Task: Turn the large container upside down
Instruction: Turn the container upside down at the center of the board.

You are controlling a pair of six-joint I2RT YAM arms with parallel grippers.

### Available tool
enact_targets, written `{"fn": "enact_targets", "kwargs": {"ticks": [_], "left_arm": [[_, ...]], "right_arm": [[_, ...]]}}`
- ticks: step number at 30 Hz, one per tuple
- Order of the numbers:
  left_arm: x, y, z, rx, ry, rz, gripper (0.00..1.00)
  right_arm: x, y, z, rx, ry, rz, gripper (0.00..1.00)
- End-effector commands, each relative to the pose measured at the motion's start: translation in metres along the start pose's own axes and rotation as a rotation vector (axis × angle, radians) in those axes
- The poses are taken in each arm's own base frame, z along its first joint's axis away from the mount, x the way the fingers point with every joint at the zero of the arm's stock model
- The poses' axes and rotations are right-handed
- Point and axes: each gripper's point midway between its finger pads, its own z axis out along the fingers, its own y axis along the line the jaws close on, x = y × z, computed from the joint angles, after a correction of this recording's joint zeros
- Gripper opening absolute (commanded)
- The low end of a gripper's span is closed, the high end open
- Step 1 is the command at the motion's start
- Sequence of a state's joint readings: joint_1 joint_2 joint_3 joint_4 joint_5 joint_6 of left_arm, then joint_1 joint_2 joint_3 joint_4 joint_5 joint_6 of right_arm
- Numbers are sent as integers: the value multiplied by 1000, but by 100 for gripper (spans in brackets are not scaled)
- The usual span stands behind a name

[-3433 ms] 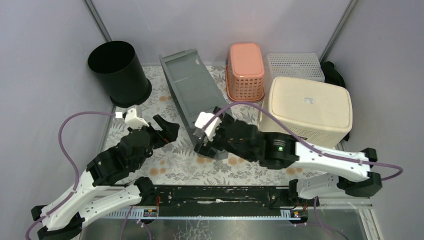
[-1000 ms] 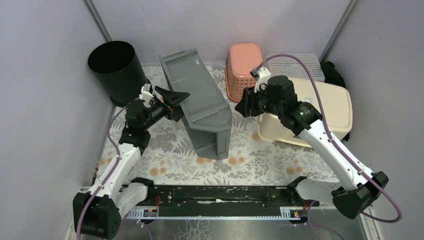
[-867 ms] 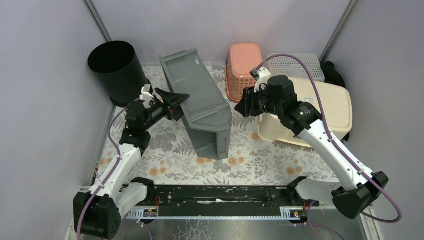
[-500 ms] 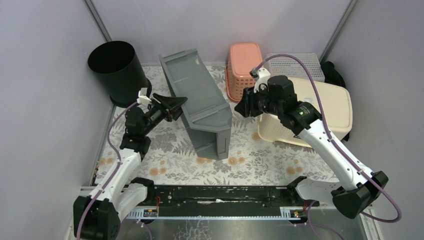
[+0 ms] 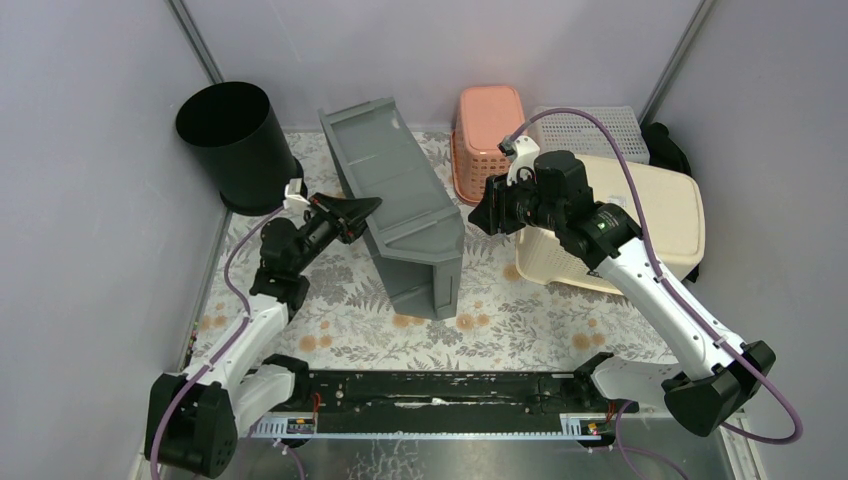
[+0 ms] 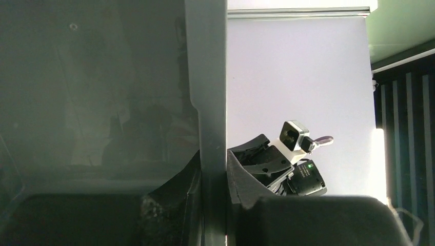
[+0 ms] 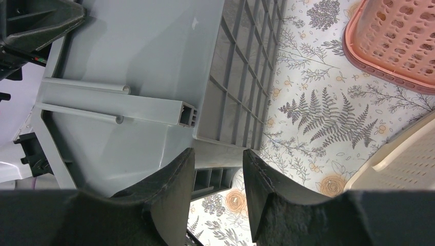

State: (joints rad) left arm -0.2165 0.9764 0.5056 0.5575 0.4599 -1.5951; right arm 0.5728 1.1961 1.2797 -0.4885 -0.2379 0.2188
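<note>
The large grey container [image 5: 400, 210] stands tilted on one long side in the middle of the floral mat, its open side facing left and up. My left gripper [image 5: 362, 208] is shut on its raised left rim; in the left wrist view the rim wall [image 6: 208, 102] runs straight between my left gripper [image 6: 213, 174], both pads pressed against it. My right gripper [image 5: 480, 218] hovers open just right of the container's ribbed underside [image 7: 241, 77]. In the right wrist view my right gripper [image 7: 218, 169] has nothing touching its pads, and the container's lower corner shows beyond the gap.
A black round bin [image 5: 235, 140] stands at the back left. A pink basket [image 5: 492, 140], a white mesh basket [image 5: 590, 130] and an overturned cream basket [image 5: 620, 215] crowd the back right, close under my right arm. Grey walls enclose the workspace.
My left gripper has closed onto the container's left rim and its arm has shifted slightly. The container, already tipped a few seconds ago, still stands tipped. The right gripper has hardly moved.
</note>
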Motion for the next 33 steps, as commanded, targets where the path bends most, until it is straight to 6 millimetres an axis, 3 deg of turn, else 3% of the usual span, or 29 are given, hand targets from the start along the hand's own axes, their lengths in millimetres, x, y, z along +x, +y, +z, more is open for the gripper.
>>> {"fn": "enact_targets", "kwargs": {"ticks": [1,10,18,33], "left_arm": [[5,-16,0,86,1,58,0],[20,-11,-5,155,66,28,0],[26,6,-11,194,99,-29,0],[29,28,-1,188,157,-44,0]], "right_arm": [[-14,7,-5,-31,-43,1,47],[-13,6,-4,-24,-38,-1,46],[-13,2,-3,-3,-33,-2,45],[-23,-1,-7,30,-49,-8,45]]}}
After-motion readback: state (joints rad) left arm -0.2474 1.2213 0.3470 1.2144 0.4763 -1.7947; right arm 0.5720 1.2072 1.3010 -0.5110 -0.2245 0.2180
